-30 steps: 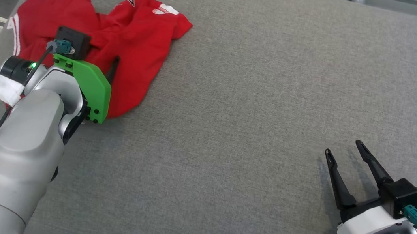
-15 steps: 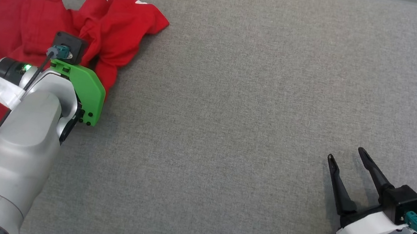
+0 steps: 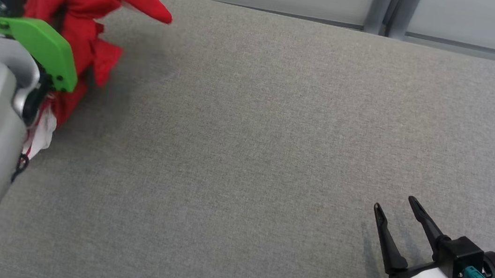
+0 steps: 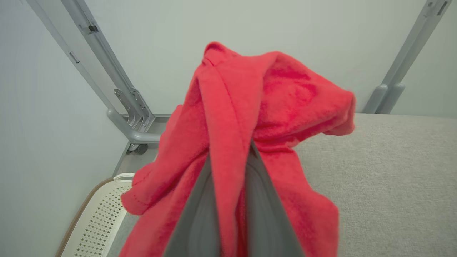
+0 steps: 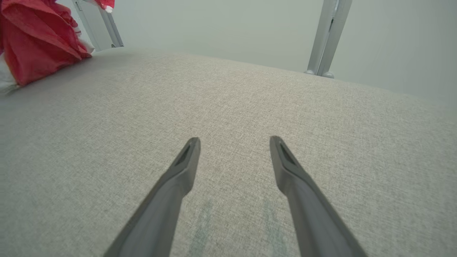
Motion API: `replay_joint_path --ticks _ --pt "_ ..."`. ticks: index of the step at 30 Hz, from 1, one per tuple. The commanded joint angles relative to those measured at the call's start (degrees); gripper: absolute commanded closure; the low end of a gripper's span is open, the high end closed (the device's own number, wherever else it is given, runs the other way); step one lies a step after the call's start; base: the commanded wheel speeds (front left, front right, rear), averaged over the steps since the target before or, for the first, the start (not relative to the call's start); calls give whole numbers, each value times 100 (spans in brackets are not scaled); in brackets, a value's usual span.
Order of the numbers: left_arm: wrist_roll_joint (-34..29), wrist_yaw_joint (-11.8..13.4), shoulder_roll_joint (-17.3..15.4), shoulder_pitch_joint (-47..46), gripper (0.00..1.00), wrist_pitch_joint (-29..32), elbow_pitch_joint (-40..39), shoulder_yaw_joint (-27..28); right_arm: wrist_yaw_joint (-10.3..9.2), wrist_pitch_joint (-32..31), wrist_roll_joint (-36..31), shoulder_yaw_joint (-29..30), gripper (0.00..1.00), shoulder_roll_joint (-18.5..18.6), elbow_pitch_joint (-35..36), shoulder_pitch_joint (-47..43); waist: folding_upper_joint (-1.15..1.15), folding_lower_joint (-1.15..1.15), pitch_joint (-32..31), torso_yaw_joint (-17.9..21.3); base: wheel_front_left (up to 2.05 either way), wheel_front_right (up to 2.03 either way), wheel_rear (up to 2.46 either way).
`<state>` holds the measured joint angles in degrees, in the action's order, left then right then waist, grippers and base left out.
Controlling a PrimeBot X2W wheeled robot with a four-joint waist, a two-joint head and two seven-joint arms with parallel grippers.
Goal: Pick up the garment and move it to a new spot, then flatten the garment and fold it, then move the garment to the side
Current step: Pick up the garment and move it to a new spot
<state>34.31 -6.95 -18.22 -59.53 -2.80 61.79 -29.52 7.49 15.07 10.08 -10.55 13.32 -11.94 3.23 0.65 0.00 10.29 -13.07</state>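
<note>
Head view: red garment (image 3: 79, 5) bunched and held aloft over the bench (image 3: 248, 134) at its far left corner, beside the left arm's green bracket (image 3: 37, 44). Right end effector (image 3: 394, 203) at near right corner, jaws spread, empty.
Left wrist view: left end effector (image 4: 230, 152) clamped on a garment fold.
Right wrist view: right jaws apart above the bench.

The garment (image 3: 79, 5) hangs bunched over the far left corner of the padded surface (image 3: 248, 134), caught between the 2 fingers of the left gripper (image 4: 230, 157). The right gripper (image 3: 394, 203) sits low at the near right, well apart from it. A basket (image 4: 96, 217) lies below, off the left edge, and posts (image 3: 386, 9) stand behind the far edge.
</note>
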Motion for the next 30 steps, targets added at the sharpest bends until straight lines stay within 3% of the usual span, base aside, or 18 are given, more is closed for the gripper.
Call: replay_joint_path --ticks 1,5,6,8,11,14,15,16,18,24,30 --pt "85 -16 -110 -148 100 47 -75 59 1 16 43 -8 0 -27 -19 -51 -65 0 -113 69 0 0 0" --pt "172 -42 -408 -298 100 261 -321 72 1 15 75 36 0 -170 -34 -95 -65 0 -154 216 0 0 0" --pt "182 -46 -470 -306 95 315 -391 59 1 15 76 51 0 -208 -46 -113 -65 0 -172 250 0 0 0" --pt "197 -50 -590 -304 94 429 -531 41 1 16 85 89 0 -284 -48 -141 -65 0 -192 311 0 0 0" --pt "220 -44 -705 -260 96 539 -655 44 1 16 86 110 0 -331 -54 -166 -65 0 -200 375 0 0 0" --pt "273 -26 -809 -164 92 670 -855 66 1 16 75 156 0 -387 -60 -183 -65 0 -216 473 0 0 0" --pt "290 -16 -839 -132 92 712 -930 69 1 16 74 166 0 -404 -63 -178 -65 0 -223 506 0 0 0" --pt "308 -14 -860 -109 100 755 -1002 69 1 16 72 171 0 -418 -63 -170 -65 0 -233 538 0 0 0" --pt "321 -8 -893 -76 100 860 -1196 44 1 16 72 167 0 -439 -73 -161 -65 0 -271 608 0 0 0" --pt "466 -17 -754 72 100 1261 -2070 -43 1 16 78 229 0 -509 -79 -183 -65 0 -337 775 0 0 0" --pt "808 33 -371 719 100 1861 -3672 -367 1 16 96 266 0 -651 -87 -152 -65 0 -388 1066 0 0 0"
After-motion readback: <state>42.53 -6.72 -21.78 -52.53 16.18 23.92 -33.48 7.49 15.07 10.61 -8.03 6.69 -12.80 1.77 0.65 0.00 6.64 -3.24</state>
